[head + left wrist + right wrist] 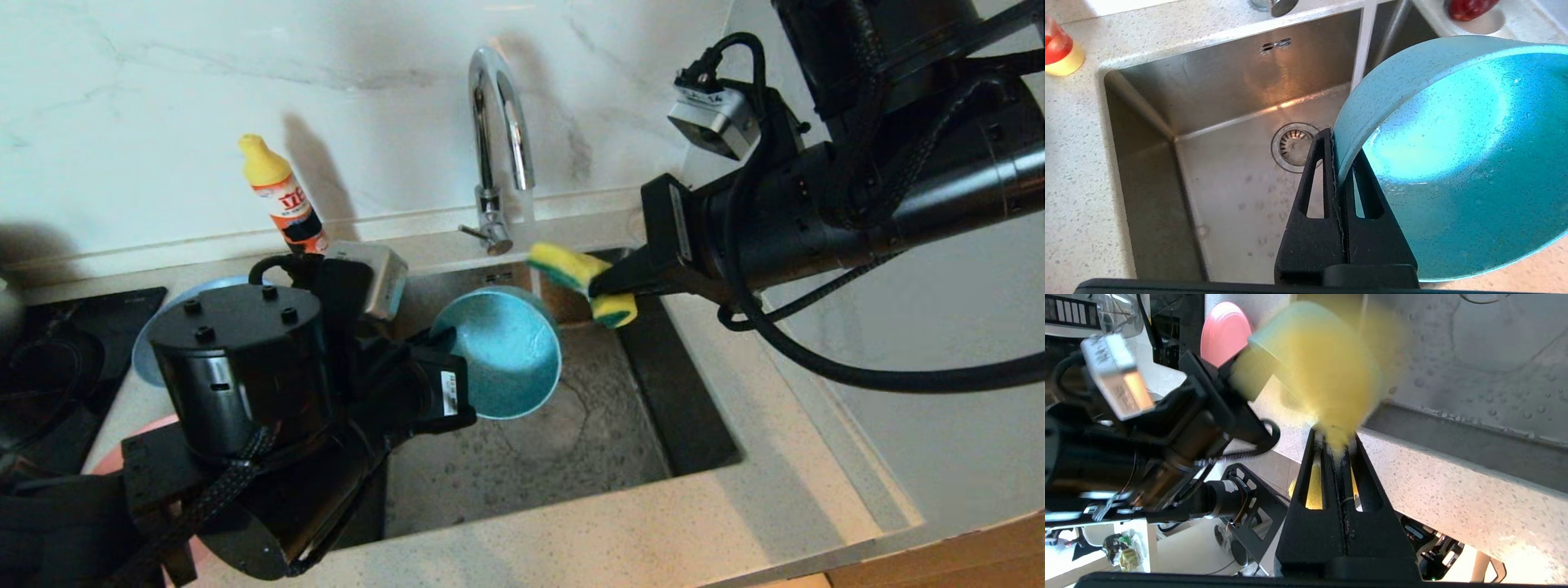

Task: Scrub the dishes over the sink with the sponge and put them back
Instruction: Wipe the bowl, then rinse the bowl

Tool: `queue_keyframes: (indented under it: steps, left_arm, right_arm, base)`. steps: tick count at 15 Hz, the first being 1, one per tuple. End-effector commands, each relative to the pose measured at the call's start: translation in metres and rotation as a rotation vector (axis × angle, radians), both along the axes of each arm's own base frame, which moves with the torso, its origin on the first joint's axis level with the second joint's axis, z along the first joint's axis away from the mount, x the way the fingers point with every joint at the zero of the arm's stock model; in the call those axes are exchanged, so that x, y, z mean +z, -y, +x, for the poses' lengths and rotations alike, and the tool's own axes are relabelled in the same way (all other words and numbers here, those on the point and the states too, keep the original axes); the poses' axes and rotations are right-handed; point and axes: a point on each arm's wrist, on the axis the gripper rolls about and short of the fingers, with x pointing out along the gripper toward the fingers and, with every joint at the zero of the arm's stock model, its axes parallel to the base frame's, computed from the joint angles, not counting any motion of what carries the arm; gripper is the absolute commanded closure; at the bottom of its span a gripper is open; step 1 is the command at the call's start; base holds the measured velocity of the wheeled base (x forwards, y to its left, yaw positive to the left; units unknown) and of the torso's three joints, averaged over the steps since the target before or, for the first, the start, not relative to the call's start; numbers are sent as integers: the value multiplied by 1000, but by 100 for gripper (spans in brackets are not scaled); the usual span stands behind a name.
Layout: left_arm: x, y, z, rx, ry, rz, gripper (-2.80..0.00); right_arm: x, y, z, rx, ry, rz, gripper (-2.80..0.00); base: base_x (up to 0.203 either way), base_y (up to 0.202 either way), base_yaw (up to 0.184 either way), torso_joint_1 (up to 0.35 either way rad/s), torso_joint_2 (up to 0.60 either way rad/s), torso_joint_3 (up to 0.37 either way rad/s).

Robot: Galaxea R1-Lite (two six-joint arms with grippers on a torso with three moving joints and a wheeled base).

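My left gripper is shut on the rim of the teal bowl, holding it tilted over the sink, above and beside the round drain. The bowl is wet inside and opens toward the right arm. My right gripper is shut on the bent yellow-and-green sponge, just right of the bowl's upper rim and under the chrome tap. In the right wrist view the sponge is a yellow blur before the fingertips. The blue plate and pink plate lie on the left counter, mostly hidden by the left arm.
A yellow-capped soap bottle stands by the wall, left of the tap. A black hob fills the far left. A red object on a white saucer sits beyond the sink's corner. The speckled counter runs along the sink's front and right.
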Motion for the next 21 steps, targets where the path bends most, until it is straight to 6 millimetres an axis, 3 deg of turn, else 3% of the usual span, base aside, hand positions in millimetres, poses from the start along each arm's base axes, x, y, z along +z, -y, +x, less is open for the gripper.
queue_keyframes:
  steps: [1,4,9,14,21]
  left_arm:
    - [-2,-2,4,18,-9,-1,0]
    - [-14,-11,16,70,-68,30,0]
    - [-41,-20,37,108,-355,60,0]
    - [-20,-8,58,81,-566,-68,0]
    - [-35,12,102,170,-688,-163,0]
  right_arm:
    - [5,8,-7,-3,-1,5,0]
    - [-1,11,-10,-5,-28,-16,0]
    - [-12,14,-14,-4,-55,-43,0]
    - [-9,16,-17,1,-46,-38,0]
    - [-17,16,-19,5,-69,-59,0]
  base:
    - [0,0,0,0,0,0]
    - [0,0,0,0,0,0]
    - [0,0,0,0,0,0]
    - [0,0,0,0,0,0]
    - [0,0,0,0,0,0]
